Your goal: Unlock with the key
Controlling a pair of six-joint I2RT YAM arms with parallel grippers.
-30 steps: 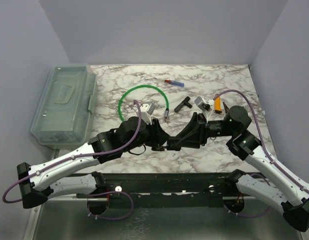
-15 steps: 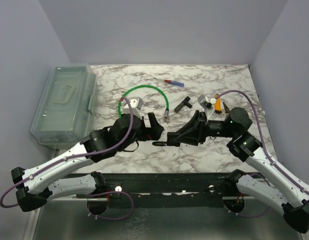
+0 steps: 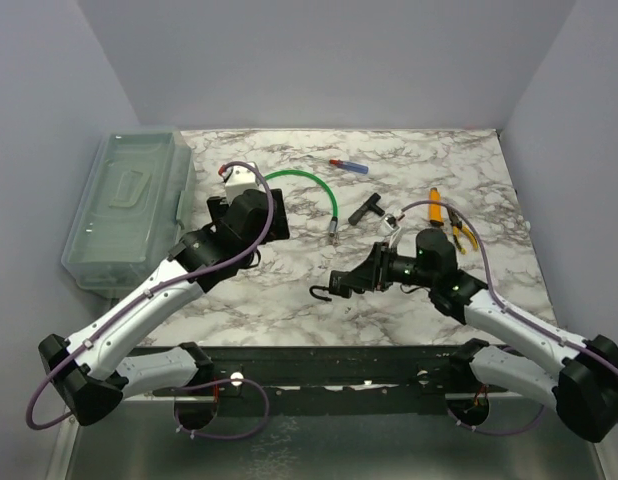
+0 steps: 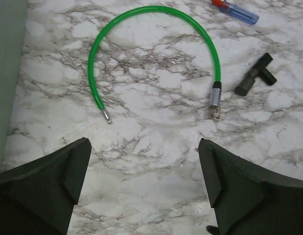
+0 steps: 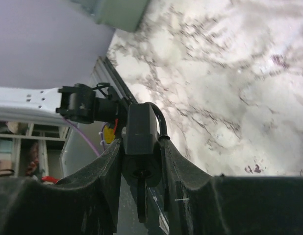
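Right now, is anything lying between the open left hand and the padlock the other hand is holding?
Nothing visible does. Only bare marble tabletop lies between the left hand and the padlock clamped in the right hand. The green cable ends off to the side of that path, not across it.

padlock (image 5: 140, 131): lower body is disappearing between the right gripper (image 5: 141, 149) fingers; its underside is showing too dark to tell.
left gripper (image 4: 144, 156): the bottom edge is cutting off both fingers (image 4: 43, 191).
screwdriver (image 4: 238, 11): far ahead of the left gripper, the top edge is clipping its red end.
green cable (image 3: 309, 182): both ends are lying in plain view ahead of the left gripper.
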